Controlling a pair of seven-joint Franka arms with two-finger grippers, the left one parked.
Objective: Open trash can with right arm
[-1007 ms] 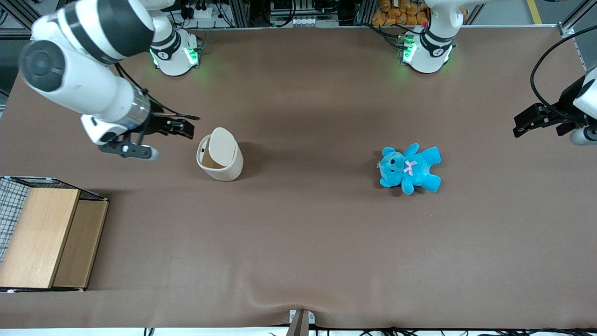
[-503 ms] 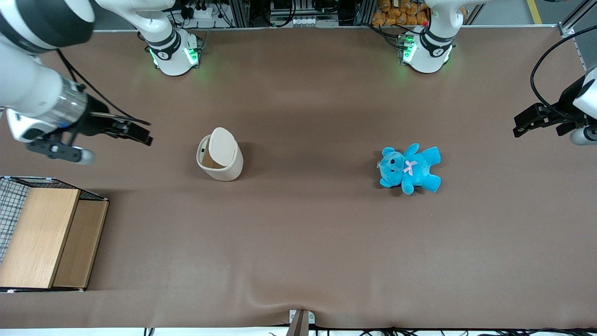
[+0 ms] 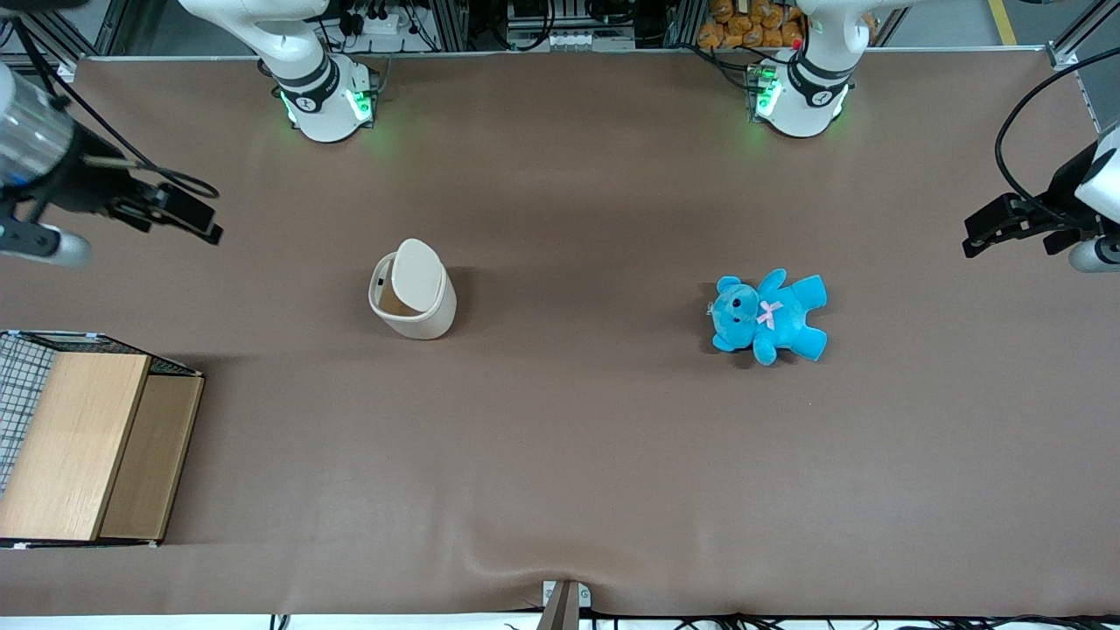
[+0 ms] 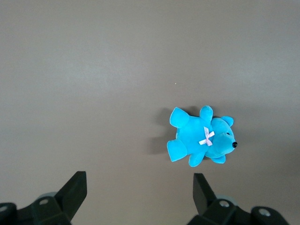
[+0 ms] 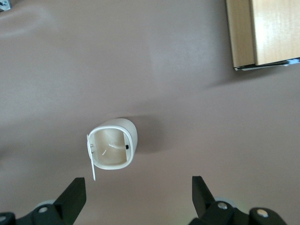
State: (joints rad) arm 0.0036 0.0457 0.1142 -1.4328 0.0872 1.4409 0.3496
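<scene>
The trash can (image 3: 412,290) stands with its lid up. The right arm's end effector (image 3: 194,216), fingers spread wide and empty, hangs well apart, toward its own end of the surface (image 3: 560,455).

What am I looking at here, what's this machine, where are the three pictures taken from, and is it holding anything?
This is a table with robot arms fixed along its edge. The front view looks over the whole brown table. The other two pictures come from small cameras on the arms' wrists, looking down past the black fingers.

On the table stand a cream trash can with its lid tipped up, so the right wrist view looks straight into it. A blue teddy lies toward the parked arm's end. A wooden box sits at the working arm's end, nearer the front camera than the can.

The working arm's gripper hangs apart from the can, toward its own end of the table. Its fingers are spread open and hold nothing.
</scene>
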